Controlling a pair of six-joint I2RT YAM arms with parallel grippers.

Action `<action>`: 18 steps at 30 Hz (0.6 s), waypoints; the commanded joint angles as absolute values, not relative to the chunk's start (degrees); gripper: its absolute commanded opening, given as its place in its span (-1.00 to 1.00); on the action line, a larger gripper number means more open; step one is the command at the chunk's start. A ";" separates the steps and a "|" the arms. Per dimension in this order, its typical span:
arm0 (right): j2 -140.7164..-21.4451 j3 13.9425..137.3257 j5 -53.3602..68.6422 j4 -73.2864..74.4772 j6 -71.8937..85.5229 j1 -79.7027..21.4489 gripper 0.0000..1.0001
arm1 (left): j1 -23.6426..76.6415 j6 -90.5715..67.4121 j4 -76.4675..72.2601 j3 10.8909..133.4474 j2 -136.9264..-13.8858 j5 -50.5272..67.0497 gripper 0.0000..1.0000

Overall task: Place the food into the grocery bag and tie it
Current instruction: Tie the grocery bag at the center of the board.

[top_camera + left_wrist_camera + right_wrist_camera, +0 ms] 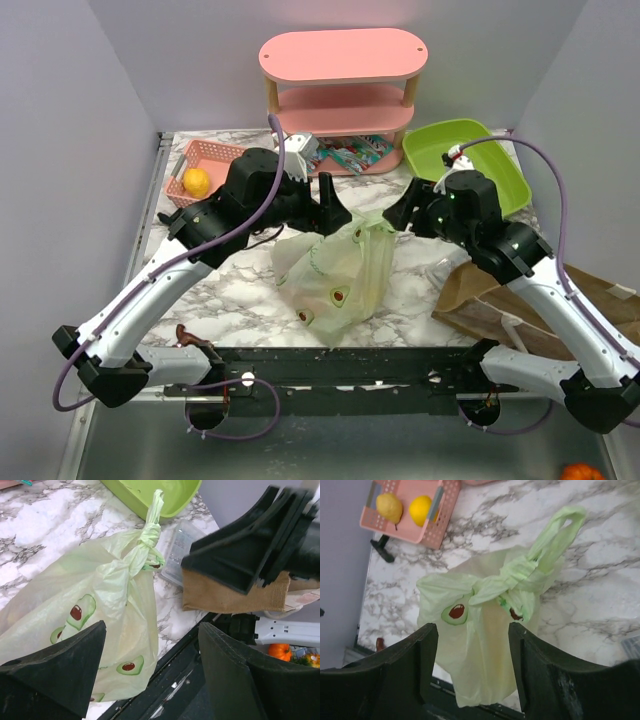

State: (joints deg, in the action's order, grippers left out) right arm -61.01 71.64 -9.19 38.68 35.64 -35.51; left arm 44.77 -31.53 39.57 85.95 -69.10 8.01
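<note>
The grocery bag [335,270] sits on the marble table, pale green with avocado prints, its handles tied in a knot [375,228] on top. The knot [147,540] is tight, and one loop handle [560,530] sticks up past it. Food inside shows only as a faint yellowish shade through the plastic [490,630]. My left gripper [330,205] hovers left of the knot, open and holding nothing [152,630]. To the knot's right my right gripper [400,210] is open too, the bag below its fingers [472,627].
A pink basket [215,152] with a yellow fruit [197,182] stands back left. Teal-and-red packets [350,155] lie under the pink shelf [343,60]. A green bin [500,150] is back right. A brown paper bag [520,295] lies at right.
</note>
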 commanded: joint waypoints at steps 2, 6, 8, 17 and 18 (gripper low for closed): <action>-61.47 66.03 -1.72 37.79 36.78 -35.49 0.23 | 43.43 -31.48 36.70 86.05 -69.96 14.40 0.52; -60.42 63.43 -9.92 38.39 41.92 -35.45 0.20 | 43.17 -32.37 34.80 81.66 -67.33 14.33 0.53; -60.12 62.23 -12.33 37.67 44.42 -35.46 0.19 | 42.98 -32.81 34.17 79.62 -66.03 14.33 0.52; -61.73 60.30 -16.25 33.79 47.81 -35.46 0.03 | 42.71 -34.10 32.55 74.72 -62.23 14.37 0.52; -62.19 60.34 -16.57 33.75 47.88 -35.48 0.02 | 42.71 -34.19 32.31 74.50 -62.08 14.49 0.52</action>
State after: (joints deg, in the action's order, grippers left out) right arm -61.23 61.52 -13.04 36.71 46.11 -35.51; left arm 43.07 -33.32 35.24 75.83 -64.05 12.78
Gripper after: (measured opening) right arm 0.517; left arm 0.762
